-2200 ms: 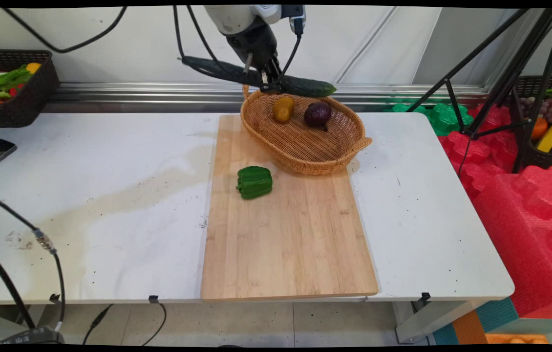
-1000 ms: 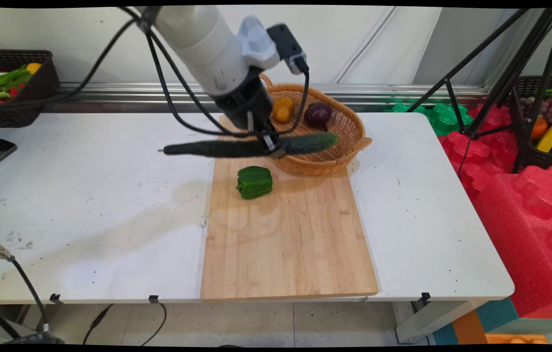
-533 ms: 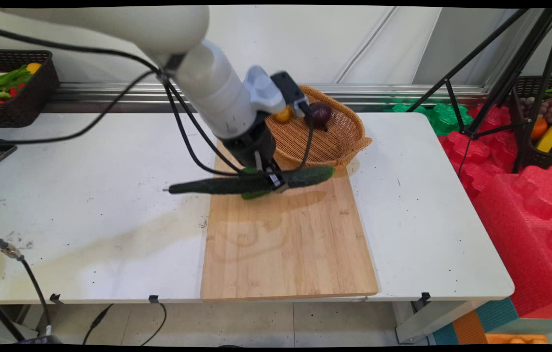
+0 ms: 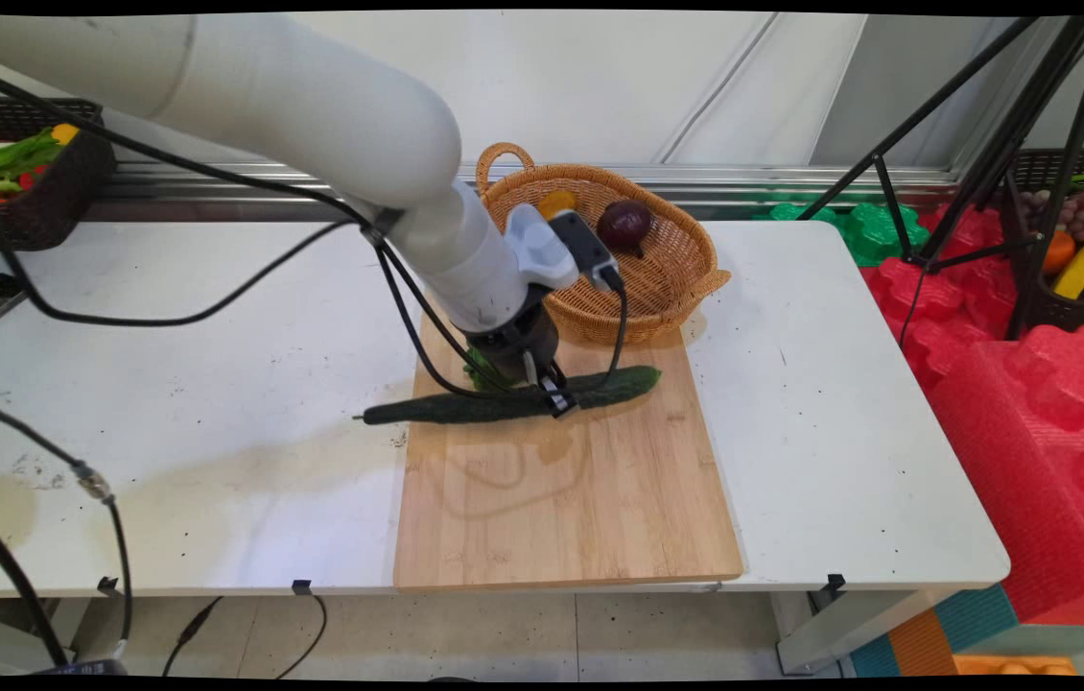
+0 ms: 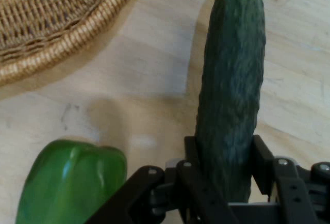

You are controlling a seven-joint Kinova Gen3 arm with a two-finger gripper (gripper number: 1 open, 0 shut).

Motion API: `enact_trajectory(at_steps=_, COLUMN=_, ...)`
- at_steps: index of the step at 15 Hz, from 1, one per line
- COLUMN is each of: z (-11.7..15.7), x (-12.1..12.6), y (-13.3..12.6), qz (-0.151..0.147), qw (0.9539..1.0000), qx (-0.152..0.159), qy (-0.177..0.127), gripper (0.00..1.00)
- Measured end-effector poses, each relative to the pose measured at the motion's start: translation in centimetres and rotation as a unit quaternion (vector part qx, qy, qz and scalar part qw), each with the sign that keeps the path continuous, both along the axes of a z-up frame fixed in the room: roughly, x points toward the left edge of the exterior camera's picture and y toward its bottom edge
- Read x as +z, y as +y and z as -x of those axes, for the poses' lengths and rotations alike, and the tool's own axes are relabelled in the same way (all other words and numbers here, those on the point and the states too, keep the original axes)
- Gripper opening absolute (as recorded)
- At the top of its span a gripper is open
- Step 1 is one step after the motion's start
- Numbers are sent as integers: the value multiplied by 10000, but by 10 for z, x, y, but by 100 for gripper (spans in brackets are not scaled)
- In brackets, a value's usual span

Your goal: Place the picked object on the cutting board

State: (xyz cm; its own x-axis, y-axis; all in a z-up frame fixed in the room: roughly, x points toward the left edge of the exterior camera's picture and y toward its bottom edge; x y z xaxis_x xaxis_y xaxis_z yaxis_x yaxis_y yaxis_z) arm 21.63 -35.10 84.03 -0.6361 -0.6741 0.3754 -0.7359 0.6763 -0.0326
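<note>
The claw (image 4: 553, 396) is pinching a long dark green cucumber (image 4: 504, 401), 1 finger on each flank, as the hand view shows, where the cucumber (image 5: 230, 95) runs up between the black fingers (image 5: 262, 161). The grip sits right of the cucumber's middle, so the longer, thinner stem end reaches out past the left edge of the wooden cutting board (image 4: 571, 499) and over the white counter (image 4: 177, 384), while the blunt end points right, toward the board's far right side. The cucumber lies nearly level, low over the board; whether it touches the wood cannot be told.

Judged by its look, the cucumber is stiff and fairly light, with a bumpy skin that should give the pads some purchase, though its round section could let it roll or swivel in a 2-point pinch. A hold nearer its middle would balance it better; the off-centre grip here leaves the long end free to droop.

Just behind the claw lies a green bell pepper (image 5: 69, 182), mostly hidden by the arm in the main view. The wicker basket (image 4: 686, 278) stands at the board's far end, holding 1 purple onion (image 4: 624, 226) and 1 yellow fruit (image 4: 556, 202).
</note>
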Motion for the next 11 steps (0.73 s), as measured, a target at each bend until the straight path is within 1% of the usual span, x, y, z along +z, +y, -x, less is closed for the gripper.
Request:
enact_trajectory(at_steps=2, z=3, x=-12, y=-3, qz=-7, qw=10000, qx=3, qy=45, gripper=0)
enact_trajectory(at_steps=6, z=5, x=-26, y=-5, qz=7, qw=9999, qx=-1, qy=131, gripper=0)
enact_trajectory(at_steps=7, z=5, x=-27, y=-5, qz=20, qw=9999, qx=-15, qy=152, gripper=100)
enact_trajectory(at_steps=11, z=2, x=-26, y=-2, qz=92, qw=9997, qx=-94, qy=211, gripper=100)
